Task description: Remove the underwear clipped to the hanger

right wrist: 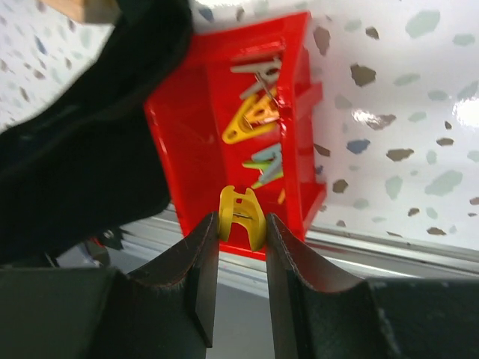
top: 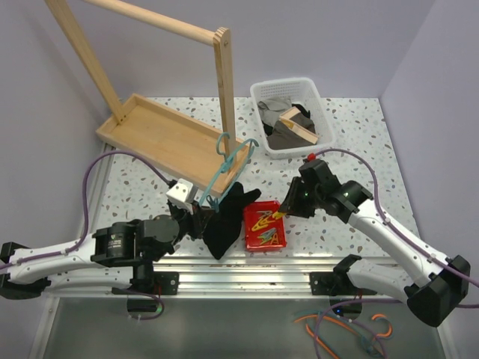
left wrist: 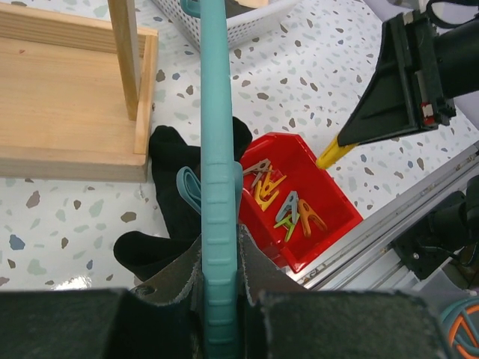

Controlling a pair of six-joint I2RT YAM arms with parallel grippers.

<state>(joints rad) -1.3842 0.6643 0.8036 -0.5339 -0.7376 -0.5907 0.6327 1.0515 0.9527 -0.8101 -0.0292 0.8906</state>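
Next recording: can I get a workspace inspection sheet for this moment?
Surface: speckled table.
Job's things: teal hanger, hook end near the rack's post; black underwear bunched under it.
Clutter: red bin of coloured clothespins; white basket holding cloths; wooden rack.
Grippers: left gripper shut on the hanger; right gripper shut on a yellow clothespin over the bin.
Cables: purple cables along both arms; orange and teal loops below the table's front.
Surroundings: plain lilac walls.
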